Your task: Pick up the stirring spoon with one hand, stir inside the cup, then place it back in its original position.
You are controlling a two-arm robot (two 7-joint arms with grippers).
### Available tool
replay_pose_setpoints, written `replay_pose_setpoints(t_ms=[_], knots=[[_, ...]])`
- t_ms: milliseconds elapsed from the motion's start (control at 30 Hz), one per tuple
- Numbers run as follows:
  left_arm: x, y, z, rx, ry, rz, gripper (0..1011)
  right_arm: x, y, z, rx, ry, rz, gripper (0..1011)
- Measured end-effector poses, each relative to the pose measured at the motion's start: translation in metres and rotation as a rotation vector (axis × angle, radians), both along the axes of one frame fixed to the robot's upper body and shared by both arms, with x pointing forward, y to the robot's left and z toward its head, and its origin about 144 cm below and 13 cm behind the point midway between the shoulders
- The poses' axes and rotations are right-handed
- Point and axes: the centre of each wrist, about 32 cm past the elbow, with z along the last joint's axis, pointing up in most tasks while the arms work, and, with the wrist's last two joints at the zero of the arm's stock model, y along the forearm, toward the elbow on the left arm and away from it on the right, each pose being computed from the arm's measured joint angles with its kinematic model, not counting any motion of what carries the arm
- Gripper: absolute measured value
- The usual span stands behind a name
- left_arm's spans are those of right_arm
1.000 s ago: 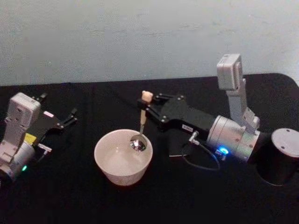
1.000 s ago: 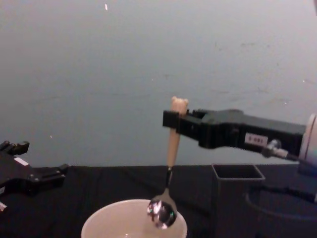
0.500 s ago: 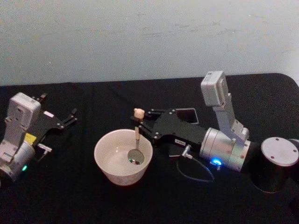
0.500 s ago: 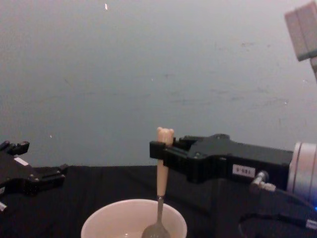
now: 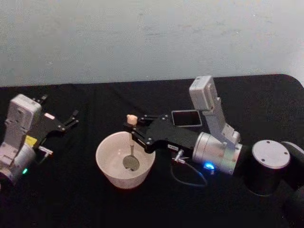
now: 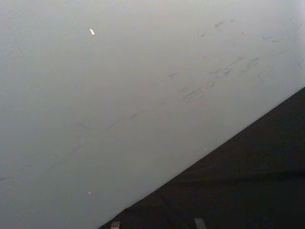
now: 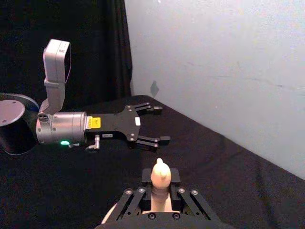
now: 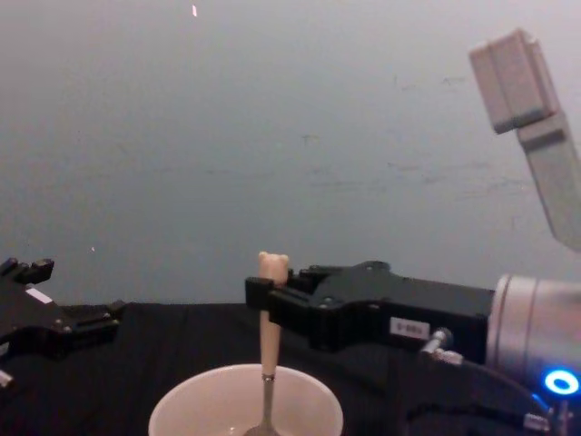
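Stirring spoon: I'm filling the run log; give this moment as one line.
right hand: shut on stirring spoon | stirring spoon: upright, bowl inside cup | left hand: open, parked left

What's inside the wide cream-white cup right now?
The bear-topped stirring spoon stands upright in the cup, steel bowl low inside, held by the right gripper. The floor under that bowl is covered.

The cup [image 5: 118, 176] sits on the surface [image 5: 76, 199], near its middle. The spoon [image 8: 269, 341] stands upright in the cup, bowl end down. Its handle is clamped in the right gripper [image 5: 132, 127], which reaches in from the right. The holder [image 5: 185, 112] stands behind and right of the cup, beyond the right arm. The left gripper [image 5: 61, 108] is well left of the cup.
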Motion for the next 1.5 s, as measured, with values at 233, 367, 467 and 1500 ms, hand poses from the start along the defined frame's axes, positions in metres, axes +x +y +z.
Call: replay_pose_setpoints(t_ms=[233,367,467,1500], knots=[[0.0,0.0,0.0,0.0,0.0,0.0,1001,0.003,0.012,-0.004,-0.01,0.016,0.005,213],[0.0,0.0,0.0,0.0,0.0,0.0,1001,0.005,0.017,-0.007,-0.015,0.02,-0.001,213],[0.0,0.0,0.0,0.0,0.0,0.0,1001,0.007,0.021,-0.008,-0.018,0.018,-0.01,213],[0.0,0.0,0.0,0.0,0.0,0.0,1002,0.011,-0.022,-0.007,-0.038,-0.023,-0.066,213]])
